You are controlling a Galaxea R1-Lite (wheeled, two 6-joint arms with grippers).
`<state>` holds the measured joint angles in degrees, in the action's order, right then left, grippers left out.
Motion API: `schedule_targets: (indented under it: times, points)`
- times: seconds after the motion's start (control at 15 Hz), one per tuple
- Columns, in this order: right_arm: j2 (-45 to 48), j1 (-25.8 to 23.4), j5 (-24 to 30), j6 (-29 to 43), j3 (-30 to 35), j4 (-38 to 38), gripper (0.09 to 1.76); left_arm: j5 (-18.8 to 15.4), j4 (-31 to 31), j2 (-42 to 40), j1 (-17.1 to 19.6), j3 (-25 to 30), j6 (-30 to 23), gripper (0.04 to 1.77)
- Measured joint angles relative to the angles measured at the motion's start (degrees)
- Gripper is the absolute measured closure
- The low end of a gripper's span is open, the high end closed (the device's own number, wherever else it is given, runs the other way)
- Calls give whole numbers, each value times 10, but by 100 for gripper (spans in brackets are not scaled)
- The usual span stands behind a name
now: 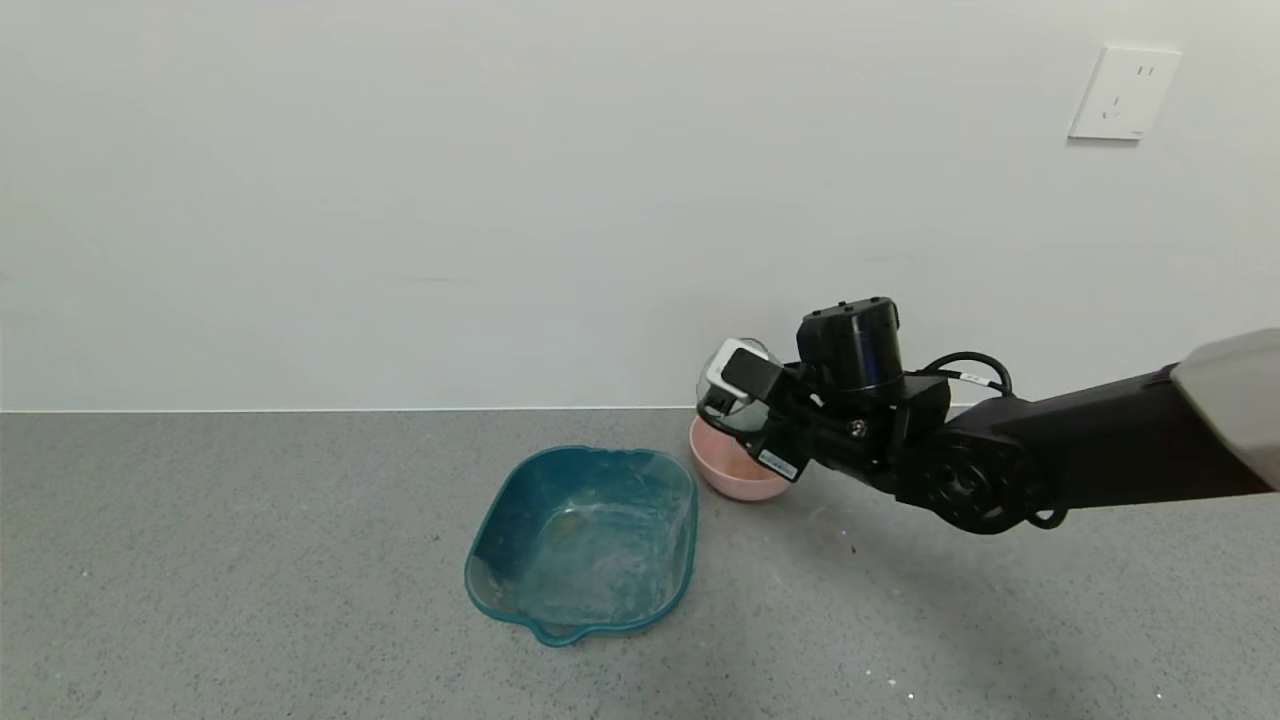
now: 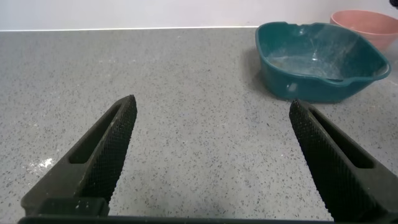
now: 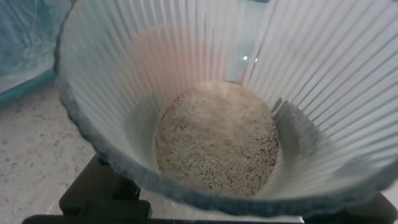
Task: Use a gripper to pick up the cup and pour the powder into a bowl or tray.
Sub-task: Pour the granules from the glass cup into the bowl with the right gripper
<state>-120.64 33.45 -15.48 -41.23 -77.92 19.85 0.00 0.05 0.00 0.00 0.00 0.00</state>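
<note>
My right gripper (image 1: 728, 392) is shut on the ribbed pale cup (image 1: 738, 398) and holds it in the air above the pink bowl (image 1: 735, 470), to the right of the teal tray (image 1: 585, 540). In the right wrist view the cup (image 3: 124, 68) fills the picture, with beige powder (image 3: 217, 137) lying at its bottom. The tray stands on the grey floor with a dusty whitish inside; it also shows in the left wrist view (image 2: 320, 59). My left gripper (image 2: 211, 115) is open and empty, over bare floor, away from the tray.
The pink bowl also shows in the left wrist view (image 2: 367, 22), just behind the tray. A white wall runs along the back, with a socket (image 1: 1123, 92) at the upper right. Speckled grey floor (image 1: 250, 560) spreads to the left and front.
</note>
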Motion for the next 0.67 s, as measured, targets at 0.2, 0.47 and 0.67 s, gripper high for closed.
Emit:
schedule_targets:
  times: [0.2,0.47,0.67]
  points:
    - [-35,15,-51,-38,-30,0,50,0,0,0,0,0,0,5]
    - [-71,34,-89,-94,-63,1,50,0,0,0,0,0,0,5]
    - [-83,42,-99,-152,-72,5,50,0,0,0,-1,0,0,5]
